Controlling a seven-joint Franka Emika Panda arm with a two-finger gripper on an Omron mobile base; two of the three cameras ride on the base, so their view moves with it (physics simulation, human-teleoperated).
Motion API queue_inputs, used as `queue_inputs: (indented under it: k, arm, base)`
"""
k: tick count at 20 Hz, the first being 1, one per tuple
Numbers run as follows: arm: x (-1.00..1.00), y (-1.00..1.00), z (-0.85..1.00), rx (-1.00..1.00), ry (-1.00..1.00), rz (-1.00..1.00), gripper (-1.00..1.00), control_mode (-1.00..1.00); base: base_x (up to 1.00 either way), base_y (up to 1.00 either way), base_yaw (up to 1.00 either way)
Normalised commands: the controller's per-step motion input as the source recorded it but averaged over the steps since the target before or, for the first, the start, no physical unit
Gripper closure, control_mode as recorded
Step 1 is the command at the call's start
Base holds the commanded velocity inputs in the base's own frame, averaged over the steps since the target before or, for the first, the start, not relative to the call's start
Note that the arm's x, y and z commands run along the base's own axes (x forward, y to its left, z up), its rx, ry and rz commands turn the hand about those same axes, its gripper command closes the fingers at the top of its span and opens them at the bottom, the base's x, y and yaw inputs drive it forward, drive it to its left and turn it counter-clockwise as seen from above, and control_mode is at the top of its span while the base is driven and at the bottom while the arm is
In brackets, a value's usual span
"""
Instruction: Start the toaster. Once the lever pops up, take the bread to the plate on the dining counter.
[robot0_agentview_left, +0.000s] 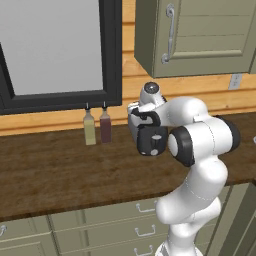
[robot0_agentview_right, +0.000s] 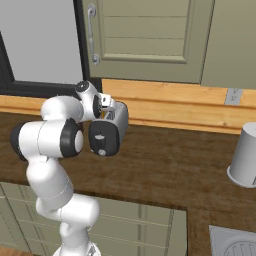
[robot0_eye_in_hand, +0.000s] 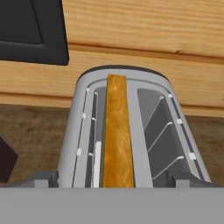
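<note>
We've got the gripper (robot0_eye_in_hand: 112, 181) hanging right over the toaster (robot0_eye_in_hand: 131, 131), fingers spread wide with nothing between them. One light grey fingertip pokes up on each side of the toaster body in the hand view.

The toaster is a rounded silver-grey thing with two long slots and thin wire guides inside. Its black end panel (robot0_agentview_right: 104, 137) faces out from under the gripper in the right base view. The bread (robot0_eye_in_hand: 117, 135) stands on edge in the slot on the left in the hand view, so we mostly see its golden-brown, rough-looking crust. The other slot shows just the wire guides.

Everything sits on a dark brown wood-grain table (robot0_agentview_left: 55, 175). Behind the toaster there's a light pine plank wall (robot0_eye_in_hand: 144, 30).

Other stuff around: two small bottles, a pale yellow-green bottle (robot0_agentview_left: 89, 128) and a dark red bottle (robot0_agentview_left: 105, 127), stand side by side well off to the gripper's left, under a black-framed window (robot0_agentview_left: 111, 55). A grey-green cupboard (robot0_agentview_left: 200, 35) with a curved metal handle hangs above the gripper. Far off to its right there's a plain grey cylinder (robot0_agentview_right: 246, 155) on the table. Nothing sits between the gripper and the bread.
</note>
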Motion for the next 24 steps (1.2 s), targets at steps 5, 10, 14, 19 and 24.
queue_inputs:
  k: [5,10,14,19,24]
  arm:
    - [0.03,0.00,-0.03,0.00,0.00,0.00,1.00,-1.00]
    - [0.00,0.00,0.00,0.00,0.00,0.00,1.00,-1.00]
    - [0.00,0.00,0.00,0.00,0.00,0.00,1.00,-1.00]
    - [-0.12,0.00,0.02,0.00,-0.04,0.00,1.00,-1.00]
    - [-0.16,0.00,0.37,0.00,-0.10,0.00,1.00,-1.00]
  base:
    - [0.00,0.00,0.00]
    - [0.00,0.00,0.00]
    - [0.00,0.00,0.00]
    - [0.00,0.00,0.00]
    - [0.00,0.00,0.00]
